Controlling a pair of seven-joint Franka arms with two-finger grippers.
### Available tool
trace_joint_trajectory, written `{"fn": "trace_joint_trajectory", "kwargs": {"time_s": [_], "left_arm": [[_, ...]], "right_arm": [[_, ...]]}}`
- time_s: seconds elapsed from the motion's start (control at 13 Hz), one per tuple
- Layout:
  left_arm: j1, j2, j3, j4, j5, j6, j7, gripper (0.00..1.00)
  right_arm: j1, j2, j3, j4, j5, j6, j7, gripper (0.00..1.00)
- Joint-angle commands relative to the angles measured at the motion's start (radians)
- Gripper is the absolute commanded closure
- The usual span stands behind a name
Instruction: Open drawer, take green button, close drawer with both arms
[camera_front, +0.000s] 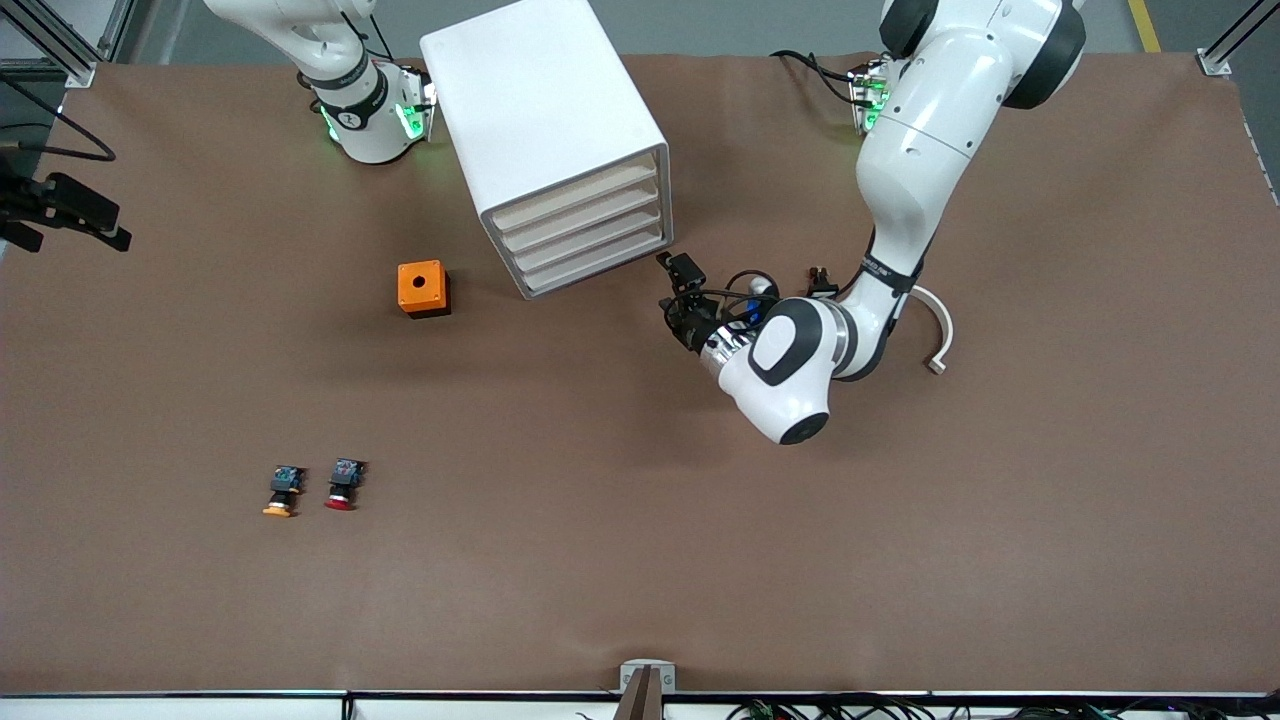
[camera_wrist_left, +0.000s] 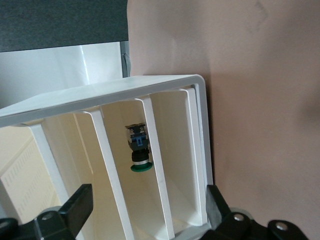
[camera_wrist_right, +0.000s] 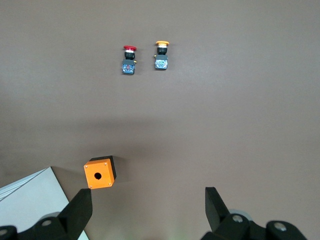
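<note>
The white drawer cabinet (camera_front: 545, 110) stands near the robots' bases, with all its drawer fronts pushed in. The green-capped button (camera_wrist_left: 138, 150) lies inside one of the middle compartments, cap toward my left gripper; it is hidden in the front view. My left gripper (camera_front: 672, 290) is open and empty, low in front of the cabinet's front (camera_wrist_left: 165, 82), at the corner toward the left arm's end. Its fingers (camera_wrist_left: 82, 202) straddle the drawer fronts without touching them. My right gripper (camera_wrist_right: 147, 207) is open and empty, up in the air near its base, where the right arm is moving.
An orange box (camera_front: 423, 288) with a round hole sits beside the cabinet toward the right arm's end, also in the right wrist view (camera_wrist_right: 100, 172). An orange-capped button (camera_front: 283, 491) and a red-capped button (camera_front: 343, 484) lie nearer the front camera. A white curved piece (camera_front: 938, 335) lies under the left arm.
</note>
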Motion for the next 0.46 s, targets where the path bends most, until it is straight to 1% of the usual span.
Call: {"fn": "trace_joint_trajectory", "kwargs": {"time_s": [0.0, 0.08, 0.31, 0.38], "left_arm": [[-0.028, 0.043, 0.003, 0.025, -0.051, -0.017, -0.052, 0.05], [-0.036, 0.054, 0.003, 0.027, -0.060, -0.017, -0.053, 0.10], [-0.065, 0.071, 0.003, 0.022, -0.068, -0.019, -0.055, 0.35], [-0.070, 0.073, 0.001, 0.019, -0.068, -0.026, -0.055, 0.39]], "right_arm": [[-0.011, 0.064, 0.002, 0.038, -0.013, 0.007, -0.015, 0.00], [-0.022, 0.079, 0.000, 0.041, -0.012, 0.013, -0.013, 0.00], [-0.021, 0.115, 0.000, 0.064, -0.041, 0.016, -0.013, 0.00], [-0.021, 0.116, 0.000, 0.068, -0.041, 0.016, -0.015, 0.00]]}}
